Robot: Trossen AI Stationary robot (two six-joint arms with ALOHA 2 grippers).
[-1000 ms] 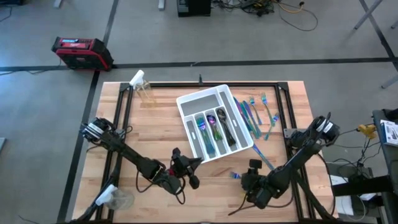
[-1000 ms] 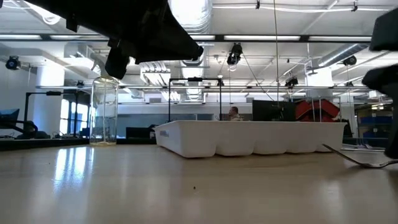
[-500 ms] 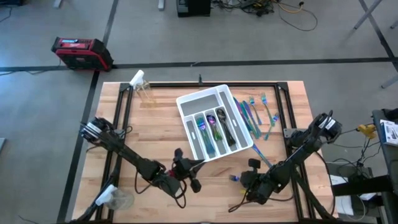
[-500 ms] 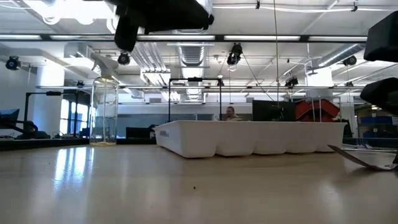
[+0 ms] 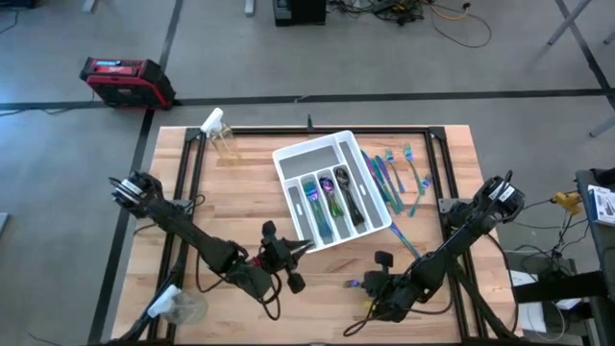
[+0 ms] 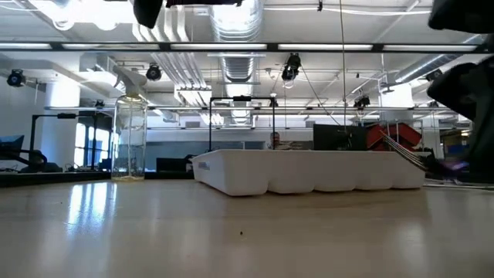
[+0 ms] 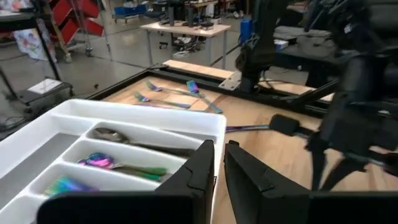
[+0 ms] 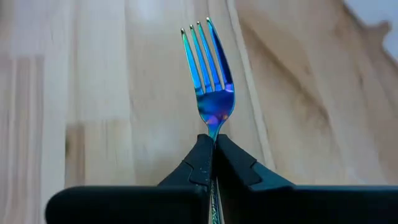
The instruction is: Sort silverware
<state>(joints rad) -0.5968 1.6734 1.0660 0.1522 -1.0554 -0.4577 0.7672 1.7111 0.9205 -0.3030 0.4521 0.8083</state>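
My right gripper (image 5: 371, 286) is shut on an iridescent blue fork (image 8: 208, 81) near the table's front edge, right of centre. The fork's tines (image 5: 351, 284) stick out past the fingertips. My left gripper (image 5: 285, 258) hovers at the near corner of the white tray (image 5: 288, 159). Its fingers (image 7: 203, 167) are open by a narrow gap with nothing between them. Several pieces of silverware (image 5: 332, 197) lie in the tray's compartments. More pieces (image 5: 399, 173) lie loose on the wood to the tray's right. My right gripper pinches the fork's neck (image 8: 213, 133), just behind the head, between its two fingertips. The fingers lie along the fork, and the tines point straight ahead of them. In the low view the fork (image 6: 407, 154) slants, clear of the table.
A clear spray bottle (image 5: 219, 135) stands at the far left corner and another at the near left. One more slim piece (image 5: 405, 240) lies beside my right arm. Black frame rails (image 5: 192, 192) run along the table's sides. Bare wood lies between the two grippers.
My right gripper has moved toward the table's near left with the fork. The fork lay flat on the table, then tipped, and is now lifted clear and slanting. My left arm has risen and shifted slightly left.
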